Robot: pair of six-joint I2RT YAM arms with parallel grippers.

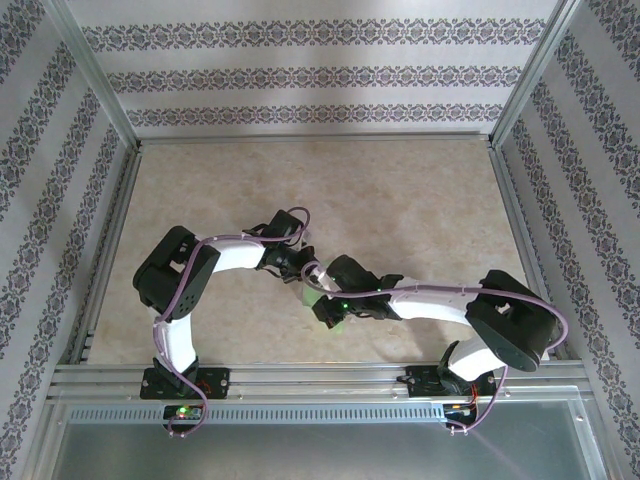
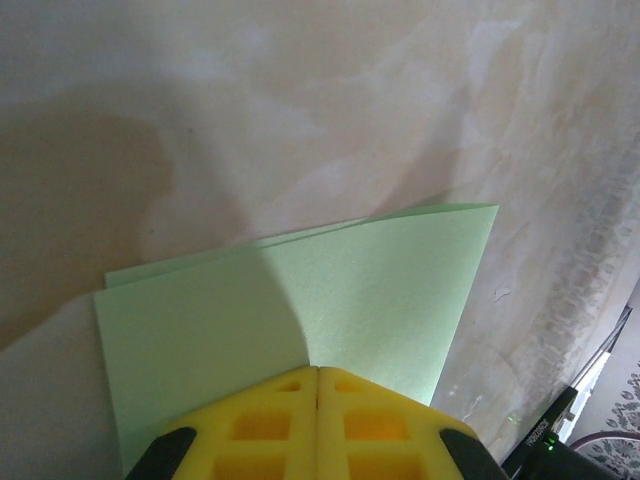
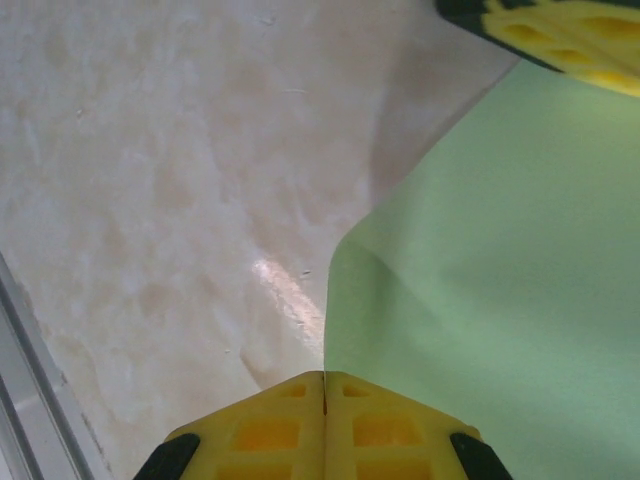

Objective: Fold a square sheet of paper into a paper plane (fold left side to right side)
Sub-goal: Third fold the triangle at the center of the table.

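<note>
The square sheet of paper (image 2: 380, 290) is light green and doubled over, with a second layer's edge peeking out along its far side. My left gripper (image 2: 318, 368) is shut, and the paper bends up into the seam of its yellow fingertips. In the right wrist view the paper (image 3: 500, 280) curls up off the table, and its edge runs into the jaws of my right gripper (image 3: 324, 374), which is shut on it. The left gripper's fingers (image 3: 560, 30) show at the sheet's far edge. From above, both grippers meet over the paper (image 1: 313, 298) at mid-table.
The paper lies on a beige marbled table (image 1: 400, 200). Aluminium rails (image 1: 320, 378) frame the near edge and sides, and patterned walls enclose the cell. In the right wrist view a rail (image 3: 20, 400) runs close by on the left.
</note>
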